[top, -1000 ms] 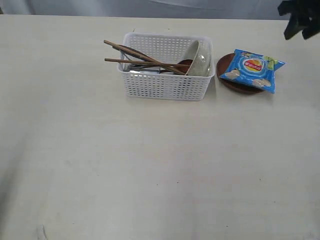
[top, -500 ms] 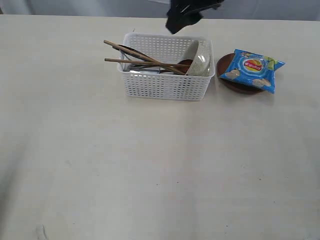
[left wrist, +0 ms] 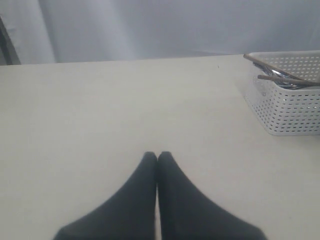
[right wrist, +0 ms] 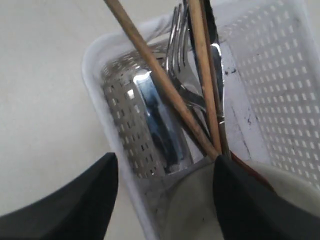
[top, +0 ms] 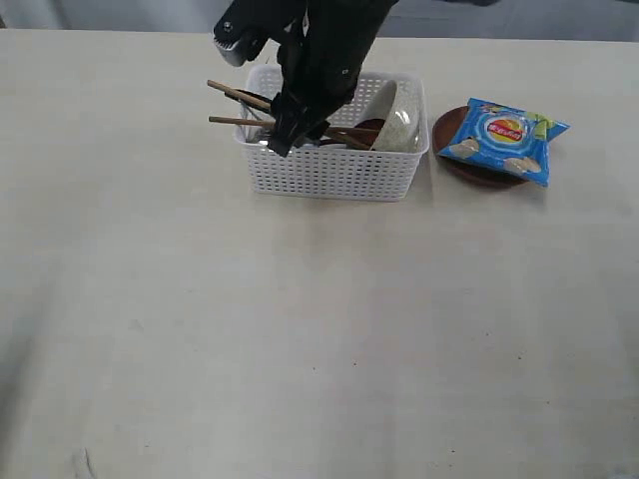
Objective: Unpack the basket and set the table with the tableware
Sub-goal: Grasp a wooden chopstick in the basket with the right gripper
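Pale cream table (top: 300,349) ran back to a grey curtain (left wrist: 150,25). The right gripper (top: 292,135) hung over the near end of the basket (top: 329,178), jaws spread wide and holding nothing. In its wrist view one finger (right wrist: 75,210) sat outside the basket wall and the other (right wrist: 255,200) above the bowl (right wrist: 197,215), so the jaws straddled that wall. No contact could be made out.

Directly below and ahead of it lay the chopsticks (right wrist: 150,67), crossed over a fork (right wrist: 177,45), a knife (right wrist: 214,52) and a steel cup (right wrist: 150,117) on its side. The chopsticks were probably too long for the basket, so they leaned on the rim and poked out past it. The bowl stood on edge against the far end wall, seemingly to leave room, with a spoon (top: 369,127) tucked beside it. Beyond the basket a plate (top: 451,160) carried a blue bag (top: 504,135).

The left gripper (left wrist: 157,159) was pressed shut and empty over bare table, apparently idle, with the basket well off to its side.
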{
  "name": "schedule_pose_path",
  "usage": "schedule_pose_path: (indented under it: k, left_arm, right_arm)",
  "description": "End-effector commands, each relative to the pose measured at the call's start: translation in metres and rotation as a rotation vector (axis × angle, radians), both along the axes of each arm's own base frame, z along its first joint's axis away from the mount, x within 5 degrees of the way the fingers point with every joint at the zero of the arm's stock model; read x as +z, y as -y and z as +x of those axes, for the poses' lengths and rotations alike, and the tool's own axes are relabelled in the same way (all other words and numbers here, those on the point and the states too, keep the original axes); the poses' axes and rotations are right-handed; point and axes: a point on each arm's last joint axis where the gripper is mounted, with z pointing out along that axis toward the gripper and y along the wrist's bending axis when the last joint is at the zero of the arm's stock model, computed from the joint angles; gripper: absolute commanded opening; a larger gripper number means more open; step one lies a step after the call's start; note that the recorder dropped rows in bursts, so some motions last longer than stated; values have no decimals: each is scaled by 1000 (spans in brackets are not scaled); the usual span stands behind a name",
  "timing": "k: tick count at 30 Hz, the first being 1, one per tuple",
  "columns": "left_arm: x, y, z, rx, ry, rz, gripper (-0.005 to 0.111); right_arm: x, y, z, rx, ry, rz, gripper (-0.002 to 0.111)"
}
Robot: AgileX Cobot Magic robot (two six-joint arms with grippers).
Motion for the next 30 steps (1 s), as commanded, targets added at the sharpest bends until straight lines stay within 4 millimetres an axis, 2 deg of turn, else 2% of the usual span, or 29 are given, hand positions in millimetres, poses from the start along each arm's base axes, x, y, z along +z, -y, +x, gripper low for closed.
schedule_pose_path:
  k: [1,9,15,21,24,30]
  left_arm:
    - [0,0,0,-7,5,3,0]
    - [0,0,0,-7,5,3,0]
    - [0,0,0,-7,5,3,0]
    - [0,1,0,-8,4,-6,0]
    - [0,0,0,-8,4,-4,0]
    - [0,0,0,-8,4,-4,0]
  right_arm:
    - [-4,-2,8,-39,60,18,54]
    - [-21,-2,11,-40,32,-20,54]
    - [-19,-3,14,-28,74,-7,54]
    - [-33,-4,20,-45,89,-31,54]
    - [-38,-2,23,-55,109,-60,46]
    - [-41,-3,25,-49,127,-63,18]
